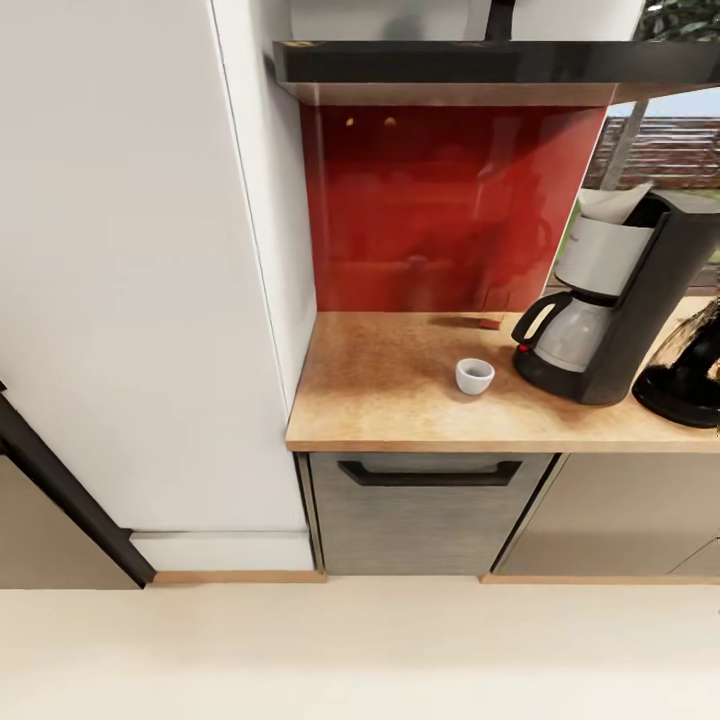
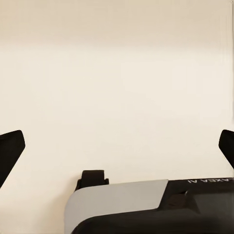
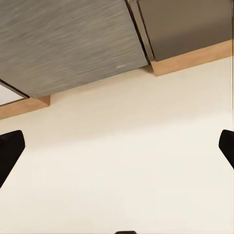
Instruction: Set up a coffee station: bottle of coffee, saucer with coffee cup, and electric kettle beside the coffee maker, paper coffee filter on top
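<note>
Long light wood-grain countertop (image 1: 400,425) tops grey cabinet fronts (image 1: 425,525). Tiny white round cup (image 1: 474,375) sits bare on it, just left of tall dark grey drip coffee maker (image 1: 640,300); off-white paper filter cone (image 1: 612,204) rests in its white basket. Smoky rounded kettle (image 1: 690,370) just right of maker, cut by frame. Glossy black shelf (image 1: 480,62) above. Left gripper (image 2: 117,146) and right gripper (image 3: 117,146) fingers spread wide apart, empty, over pale floor (image 3: 126,165).

Countertop (image 1: 400,385) – light wood grain, matt, slightly speckled. Backsplash (image 1: 440,200) at 12 o'clock – glossy red, mirror-like. Shelf (image 1: 480,62) glossy black. Cabinet front (image 1: 420,525) brushed grey, metal-looking. Cup (image 1: 474,375) smooth white, glazed. Coffee maker (image 1: 625,300) matt dark plastic, silver metal carafe. Floor (image 3: 126,165) plain cream, matt.
</note>
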Controlling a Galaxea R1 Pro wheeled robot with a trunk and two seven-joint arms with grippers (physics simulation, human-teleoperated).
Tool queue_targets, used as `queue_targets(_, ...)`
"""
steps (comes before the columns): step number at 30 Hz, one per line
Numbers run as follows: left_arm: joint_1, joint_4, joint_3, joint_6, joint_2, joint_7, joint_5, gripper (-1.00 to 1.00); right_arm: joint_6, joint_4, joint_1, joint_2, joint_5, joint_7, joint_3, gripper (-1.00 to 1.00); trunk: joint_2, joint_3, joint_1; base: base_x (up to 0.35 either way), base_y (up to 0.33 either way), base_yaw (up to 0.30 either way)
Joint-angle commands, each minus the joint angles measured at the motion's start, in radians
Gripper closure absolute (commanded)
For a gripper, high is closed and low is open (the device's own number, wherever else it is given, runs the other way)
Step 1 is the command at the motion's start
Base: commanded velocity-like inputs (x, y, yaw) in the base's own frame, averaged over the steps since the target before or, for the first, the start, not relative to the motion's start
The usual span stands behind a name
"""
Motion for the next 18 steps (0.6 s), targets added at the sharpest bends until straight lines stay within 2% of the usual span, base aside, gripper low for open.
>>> queue_targets(1, 0.001, -0.001, 0.004, -0.001, 0.000, -0.007, 0.003, -1.00, -0.003, 0.002, 0.000, 0.000, -0.004, 0.002, 0.001, -1.00, 0.000, 0.000, 0.000, 0.048, -0.036, -0.209)
queue_targets(18, 0.001, -0.001, 0.004, -0.001, 0.000, -0.007, 0.003, -1.00, -0.003, 0.004, 0.000, 0.000, -0.004, 0.003, 0.001, -1.00, 0.000, 0.000, 0.000, 0.009, -0.007, -0.263)
